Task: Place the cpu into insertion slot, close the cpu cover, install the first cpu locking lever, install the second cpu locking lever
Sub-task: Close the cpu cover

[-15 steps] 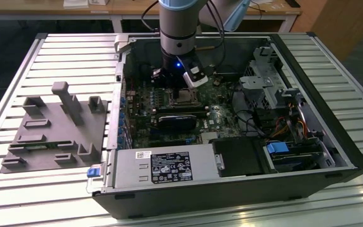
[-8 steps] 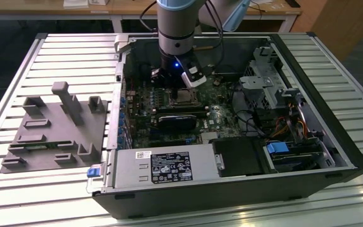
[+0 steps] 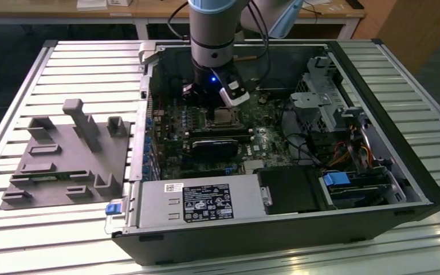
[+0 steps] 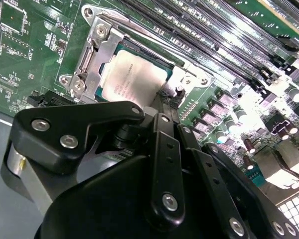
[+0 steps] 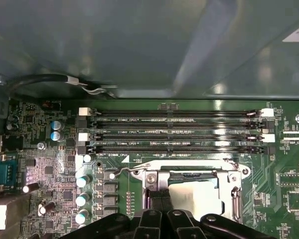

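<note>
The cpu [image 4: 134,77] lies flat in the insertion slot [image 4: 139,50], its dull silver top facing up; it also shows in the first wrist view [image 5: 199,196] and in the exterior view [image 3: 222,118]. The cpu cover [image 4: 97,55] [image 5: 189,175] lies down around it as a silvery frame. A thin wire locking lever [image 5: 123,171] sticks out sideways from the cover's corner. My gripper [image 5: 157,196] [image 4: 164,102] [image 3: 218,109] hangs low over the socket's edge, its black fingers shut together, their tips at the cover's rim beside the lever's hooked end [image 4: 177,91].
Long black memory slots [image 5: 174,129] run just beyond the socket. Inside the case, a black block [image 3: 212,146] sits in front of the socket, with a power supply [image 3: 197,203] and a drive cage [image 3: 327,103] nearby. A grey fixture [image 3: 67,154] stands at the exterior view's left.
</note>
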`<state>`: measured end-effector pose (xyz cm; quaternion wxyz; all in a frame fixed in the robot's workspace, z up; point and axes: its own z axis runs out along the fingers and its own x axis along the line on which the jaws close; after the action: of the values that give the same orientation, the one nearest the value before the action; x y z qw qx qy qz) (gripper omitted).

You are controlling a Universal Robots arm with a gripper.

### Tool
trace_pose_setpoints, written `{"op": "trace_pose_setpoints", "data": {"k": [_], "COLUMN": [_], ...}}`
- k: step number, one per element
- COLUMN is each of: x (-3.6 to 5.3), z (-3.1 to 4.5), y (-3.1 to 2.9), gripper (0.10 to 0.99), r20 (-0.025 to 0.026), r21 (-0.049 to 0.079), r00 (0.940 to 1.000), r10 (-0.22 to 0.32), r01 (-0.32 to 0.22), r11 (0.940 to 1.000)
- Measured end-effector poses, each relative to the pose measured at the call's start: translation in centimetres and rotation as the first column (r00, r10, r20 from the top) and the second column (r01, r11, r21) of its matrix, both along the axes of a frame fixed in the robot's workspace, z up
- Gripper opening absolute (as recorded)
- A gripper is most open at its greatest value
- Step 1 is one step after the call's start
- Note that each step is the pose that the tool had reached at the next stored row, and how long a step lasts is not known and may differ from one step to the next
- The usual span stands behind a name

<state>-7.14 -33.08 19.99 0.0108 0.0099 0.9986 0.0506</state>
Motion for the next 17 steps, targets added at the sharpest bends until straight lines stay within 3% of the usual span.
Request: {"op": "trace_pose_setpoints", "data": {"k": [17], "x": [0.74], "z": [-0.11], "y": [0.01], "gripper": [0.102], "r20": [-0.0009], "r21": [0.0], "r00": [1.0], "r10": [0.0], "r01": [0.0], "r11": [1.0]}}
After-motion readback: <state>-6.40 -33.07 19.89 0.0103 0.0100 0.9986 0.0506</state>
